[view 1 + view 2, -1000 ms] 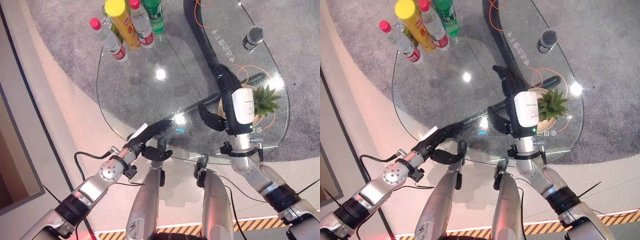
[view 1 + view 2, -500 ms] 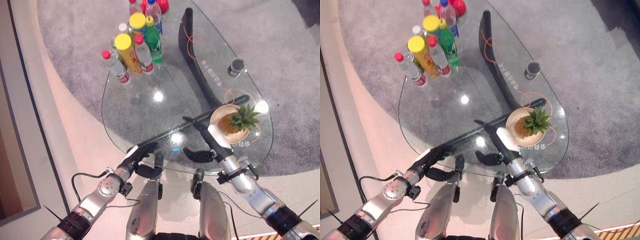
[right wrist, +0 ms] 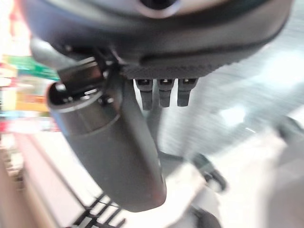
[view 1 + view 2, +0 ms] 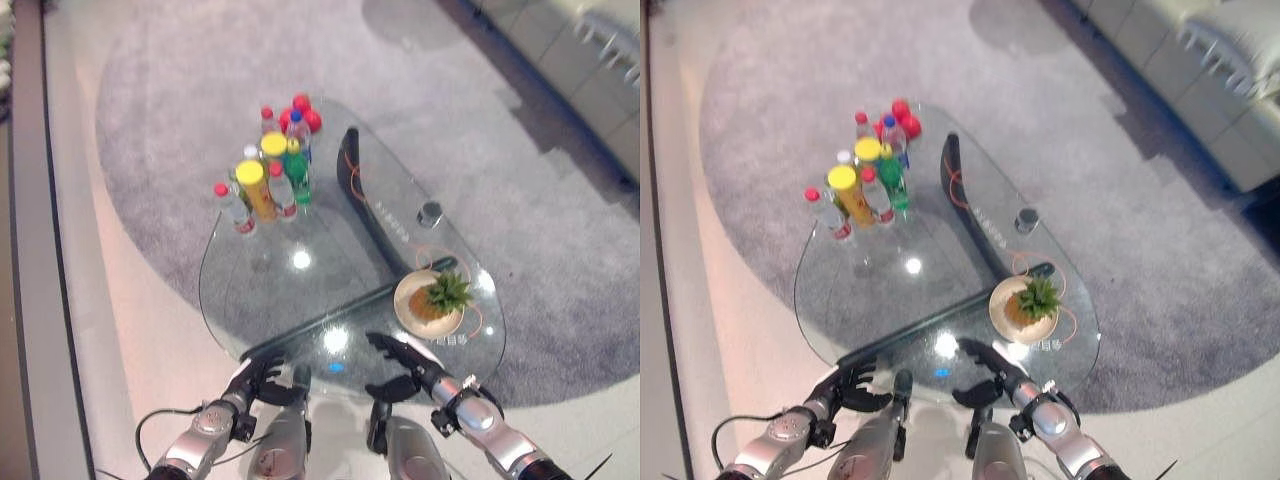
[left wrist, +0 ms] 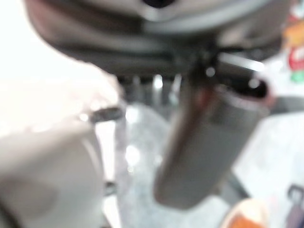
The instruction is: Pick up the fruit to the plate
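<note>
While both arms reach in over the near rim of the glass table (image 4: pixel 260 290), the right hand (image 4: pixel 400 362) hovers there with fingers spread and relaxed, thumb apart, clamped on nothing. The left hand (image 4: pixel 262 372) sits at the near edge on the robot's left, fingers loosely extended, nothing held.

From the right hand, the white plate (image 4: pixel 408 312) lies close at about 1 o'clock. The pineapple (image 4: pixel 437 297) sits on the plate, its green crown pointing toward 1 o'clock.

A small dark round object (image 4: pixel 430 212) rests on the glass beyond the plate at 12 o'clock from it; what it is cannot be told.

At 11 o'clock, far side of the table: cluster of bottles (image 4: pixel 280 165) and two yellow-lidded cans (image 4: pixel 254 187), standing upright together. Red round items (image 4: pixel 303 113) lie just behind the cluster.

The table stands on a grey rug (image 4: pixel 520 200).
</note>
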Motion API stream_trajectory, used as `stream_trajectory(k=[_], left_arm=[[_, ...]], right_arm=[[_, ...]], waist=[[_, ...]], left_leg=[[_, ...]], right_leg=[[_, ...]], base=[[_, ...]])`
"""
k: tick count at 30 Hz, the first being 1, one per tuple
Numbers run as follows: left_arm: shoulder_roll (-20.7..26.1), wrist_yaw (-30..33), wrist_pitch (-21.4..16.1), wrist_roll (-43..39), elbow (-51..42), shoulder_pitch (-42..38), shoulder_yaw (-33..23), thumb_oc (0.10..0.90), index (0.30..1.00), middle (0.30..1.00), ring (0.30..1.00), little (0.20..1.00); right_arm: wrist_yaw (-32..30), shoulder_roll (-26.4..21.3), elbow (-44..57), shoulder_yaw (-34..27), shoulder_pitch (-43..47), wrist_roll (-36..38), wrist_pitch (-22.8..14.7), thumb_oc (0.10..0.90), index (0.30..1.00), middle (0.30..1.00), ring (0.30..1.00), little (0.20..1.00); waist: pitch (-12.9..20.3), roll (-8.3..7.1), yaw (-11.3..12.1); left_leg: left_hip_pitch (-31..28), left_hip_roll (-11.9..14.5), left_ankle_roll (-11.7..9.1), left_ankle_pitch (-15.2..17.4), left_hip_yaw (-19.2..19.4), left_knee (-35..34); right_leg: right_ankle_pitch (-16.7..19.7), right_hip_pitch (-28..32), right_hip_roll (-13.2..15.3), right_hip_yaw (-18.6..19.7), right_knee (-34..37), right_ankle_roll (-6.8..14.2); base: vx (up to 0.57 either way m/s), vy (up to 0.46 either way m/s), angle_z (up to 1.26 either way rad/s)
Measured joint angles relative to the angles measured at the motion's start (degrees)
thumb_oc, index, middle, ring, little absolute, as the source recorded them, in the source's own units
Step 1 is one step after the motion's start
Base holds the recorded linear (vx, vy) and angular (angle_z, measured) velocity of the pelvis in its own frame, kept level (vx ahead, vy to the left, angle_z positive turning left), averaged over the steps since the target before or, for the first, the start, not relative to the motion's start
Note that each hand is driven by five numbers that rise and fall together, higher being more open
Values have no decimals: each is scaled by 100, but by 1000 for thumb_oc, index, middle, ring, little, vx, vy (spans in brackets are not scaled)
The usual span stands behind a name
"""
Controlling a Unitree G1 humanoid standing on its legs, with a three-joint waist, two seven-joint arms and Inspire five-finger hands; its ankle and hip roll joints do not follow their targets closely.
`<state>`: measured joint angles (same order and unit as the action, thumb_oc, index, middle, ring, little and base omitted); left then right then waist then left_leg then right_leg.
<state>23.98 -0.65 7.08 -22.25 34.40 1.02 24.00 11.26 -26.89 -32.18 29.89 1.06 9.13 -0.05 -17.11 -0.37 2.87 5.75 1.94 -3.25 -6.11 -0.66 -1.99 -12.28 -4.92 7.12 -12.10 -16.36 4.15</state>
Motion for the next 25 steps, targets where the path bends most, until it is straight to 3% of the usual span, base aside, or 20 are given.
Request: stream_trajectory(k=[1,4,5,11,17,25], left_arm=[[-176,8,2,-82,398,10,-130,800,900,900,900,900],[-260,1,1,-112,570,34,-230,800,900,900,900,900],[-777,-4,-27,-262,1777,111,-802,800,900,900,900,900],[-1017,28,-238,-380,2703,88,-910,800,900,900,900,900],[-1273,162,-373,-617,3550,-46,-1398,800,900,900,900,900],[-1353,264,-353,-631,3866,-22,-1753,800,900,900,900,900]], right_arm=[[163,175,-395,-65,-1,5,304,800,900,900,900,900],[209,232,-544,-82,-1,5,391,800,900,900,900,900],[390,713,-1607,-491,-54,142,673,800,900,900,900,900],[470,1061,-2899,-944,163,686,864,800,900,900,900,900],[198,1228,-3696,-1647,161,1457,975,800,900,900,900,900],[-85,1366,-4053,-2081,146,1515,1017,800,900,900,900,900]], waist=[[128,2,-1],[188,4,-2],[600,44,-7],[1041,128,6],[1273,194,-26],[1341,191,-188]], left_leg=[[-98,17,-11,11,0,-20],[-129,34,-9,27,4,-30],[-288,101,15,103,28,-129],[-427,179,-4,118,31,-213],[-537,247,-62,148,115,-217],[-819,224,-94,220,195,-284]], right_leg=[[11,113,-18,2,72,-6],[5,128,-21,5,88,0],[56,344,-99,6,352,5],[200,609,-211,-8,727,-38],[465,940,-315,14,1287,-80],[650,1348,-340,136,1765,-55]], base=[[38,-12,0],[27,-9,-2],[60,-30,-9],[36,-20,-2],[36,-7,-6],[42,13,-9]])
